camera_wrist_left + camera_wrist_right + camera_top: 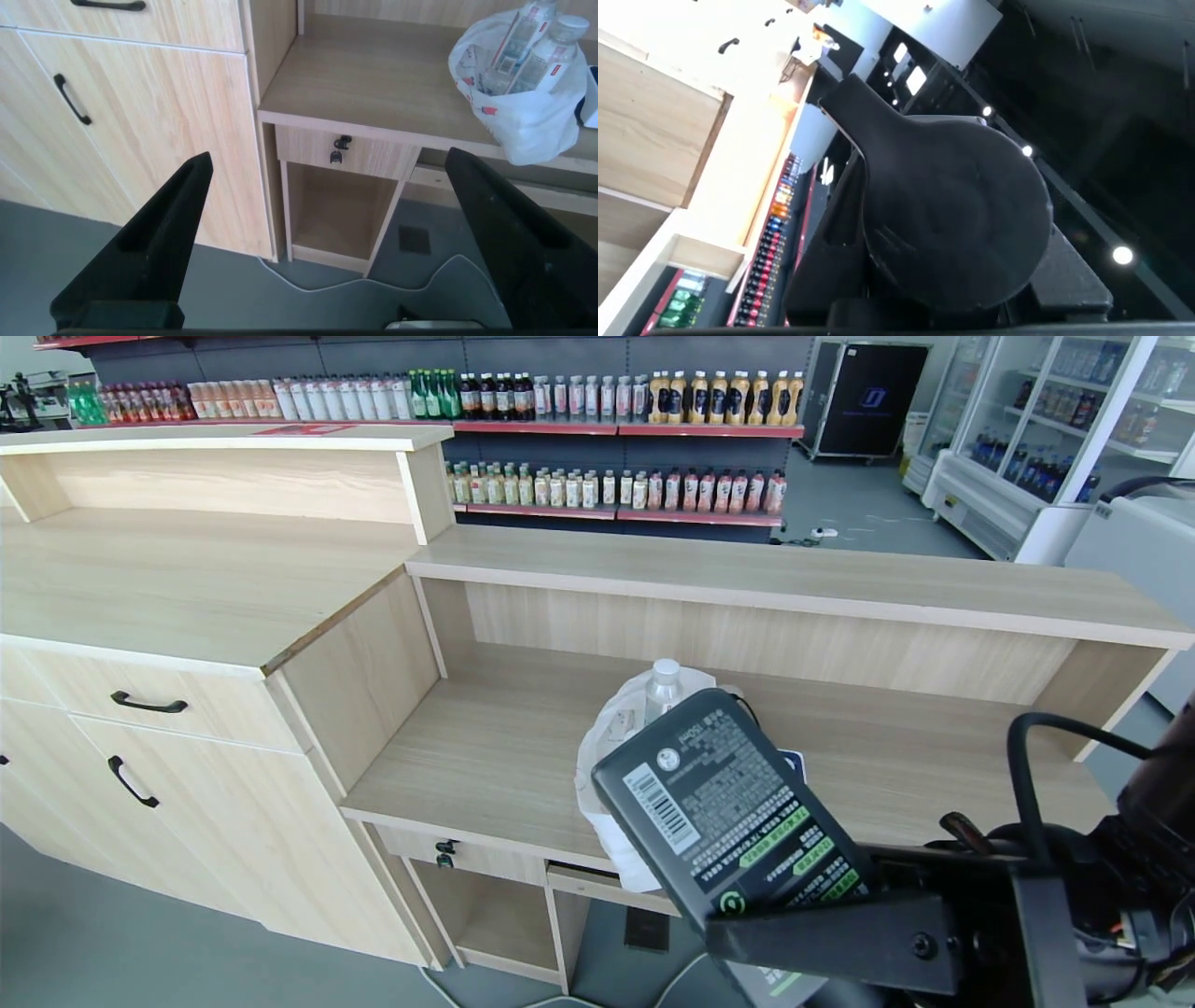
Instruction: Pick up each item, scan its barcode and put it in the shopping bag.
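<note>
Fingers of my right gripper are clamping the lower end of a flat black refill pack, so that claw is closed on it. I am holding the pack up close to the head camera, tilted, with its white barcode label facing me. From the right wrist the pack is showing as a dark rounded shape.

My left gripper is held above desk height in front of the light wooden counter, its jaws spread wide around nothing, near a small locked drawer.

Just behind the pack, a white plastic shopping bag is sitting on the counter's lower desk, near its front edge. A clear bottle with a white cap is standing inside it.

Beyond the counter, red-edged shelves of drink bottles are lining the back wall, and glass-door fridges are standing to the right.
</note>
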Robot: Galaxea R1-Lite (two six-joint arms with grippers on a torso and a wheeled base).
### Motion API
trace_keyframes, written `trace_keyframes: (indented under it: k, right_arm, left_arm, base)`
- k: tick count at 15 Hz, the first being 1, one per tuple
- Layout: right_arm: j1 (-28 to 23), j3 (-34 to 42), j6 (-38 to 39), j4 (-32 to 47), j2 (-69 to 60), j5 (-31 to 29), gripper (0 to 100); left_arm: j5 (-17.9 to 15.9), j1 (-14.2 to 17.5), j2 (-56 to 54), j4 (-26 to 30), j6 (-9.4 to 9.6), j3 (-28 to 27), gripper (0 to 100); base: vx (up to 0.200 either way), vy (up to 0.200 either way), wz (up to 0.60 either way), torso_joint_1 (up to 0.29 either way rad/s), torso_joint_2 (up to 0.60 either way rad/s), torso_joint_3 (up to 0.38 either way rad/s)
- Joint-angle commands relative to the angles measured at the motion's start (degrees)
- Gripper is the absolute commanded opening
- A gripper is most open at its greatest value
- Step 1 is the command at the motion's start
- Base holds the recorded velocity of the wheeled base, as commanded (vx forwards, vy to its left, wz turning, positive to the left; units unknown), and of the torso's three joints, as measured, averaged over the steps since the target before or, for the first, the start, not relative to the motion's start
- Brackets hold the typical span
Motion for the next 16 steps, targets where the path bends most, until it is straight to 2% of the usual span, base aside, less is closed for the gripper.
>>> trace_keyframes:
  k: [1, 8, 10, 11, 12, 13, 14, 15, 16]
  right_arm:
    - [0.04, 0.37, -0.11, -0.02, -0.28, 0.0, 0]
    - [0.04, 0.37, 0.07, -0.02, -0.72, -0.09, 0]
    - [-1.36, -0.15, 4.64, 0.07, -1.42, -2.28, 0]
    - [-4.7, 0.29, 11.85, 1.91, -2.91, -7.29, 0]
    - [-8.31, 0.46, 22.48, 6.83, -5.29, -14.24, 0]
    - [-10.86, 0.46, 29.07, 9.73, -6.34, -17.05, 0]
    - [-22.11, 0.55, 46.48, 13.6, -10.38, -19.86, 0]
    - [-32.48, 0.46, 54.39, 13.69, -12.23, -20.21, 0]
    - [-40.47, 0.29, 60.71, 13.95, -13.11, -20.13, 0]
  left_arm:
    - [0.0, 0.0, -0.02, -0.01, 0.02, 0.0, 100]
    - [0.0, 0.0, -0.02, -0.01, 0.02, 0.0, 100]
    - [0.0, 0.0, -0.02, -0.01, 0.02, 0.0, 100]
    - [0.0, 0.0, -0.02, -0.01, 0.02, 0.0, 100]
    - [0.0, 0.0, -0.02, -0.01, 0.02, 0.0, 100]
    - [0.0, 0.0, -0.02, -0.01, 0.02, 0.0, 100]
    - [0.0, 0.0, -0.02, -0.01, 0.02, 0.0, 100]
    - [0.0, 0.0, -0.02, -0.01, 0.02, 0.0, 100]
    - [0.0, 0.0, -0.02, -0.01, 0.02, 0.0, 100]
  base:
    - [0.0, 0.0, 0.0, 0.0, 0.0, 0.0]
    - [0.0, 0.0, 0.0, 0.0, 0.0, 0.0]
    - [0.0, 0.0, 0.0, 0.0, 0.0, 0.0]
    - [0.0, 0.0, 0.0, 0.0, 0.0, 0.0]
    - [0.0, 0.0, 0.0, 0.0, 0.0, 0.0]
    - [0.0, 0.0, 0.0, 0.0, 0.0, 0.0]
    - [0.0, 0.0, 0.0, 0.0, 0.0, 0.0]
    - [0.0, 0.0, 0.0, 0.0, 0.0, 0.0]
    - [0.0, 0.0, 0.0, 0.0, 0.0, 0.0]
